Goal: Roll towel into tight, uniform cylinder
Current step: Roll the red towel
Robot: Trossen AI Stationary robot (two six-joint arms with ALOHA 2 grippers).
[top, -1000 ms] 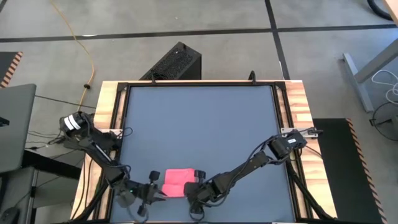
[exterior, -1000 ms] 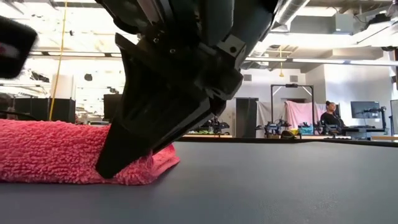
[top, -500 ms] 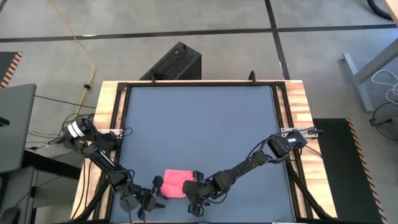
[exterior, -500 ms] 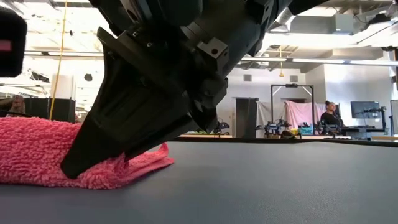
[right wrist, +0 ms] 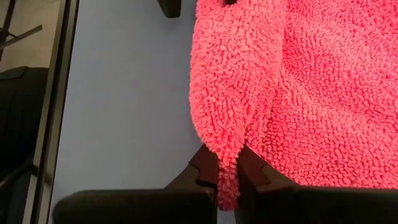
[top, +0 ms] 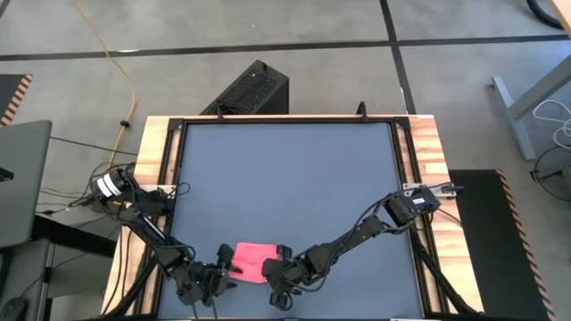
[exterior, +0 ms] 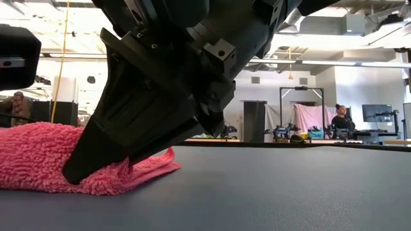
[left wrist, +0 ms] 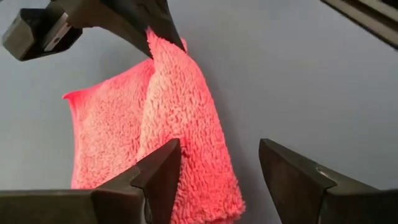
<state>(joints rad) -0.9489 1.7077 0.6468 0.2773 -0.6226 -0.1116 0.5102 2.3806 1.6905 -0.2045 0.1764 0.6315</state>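
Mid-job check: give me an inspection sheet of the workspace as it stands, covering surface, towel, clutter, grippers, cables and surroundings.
Surface: dark grey table, wooden edges.
Job's things: pink towel near the front edge, partly rolled, one flap flat.
Clutter: nothing seen on the table.
Grippers: left gripper open, fingers apart at the towel's left end, not gripping. Right gripper shut on the towel's edge.
Cables: yellow cable hanging behind; wiring along both arms.
Surroundings: black box behind the table; a person far off.
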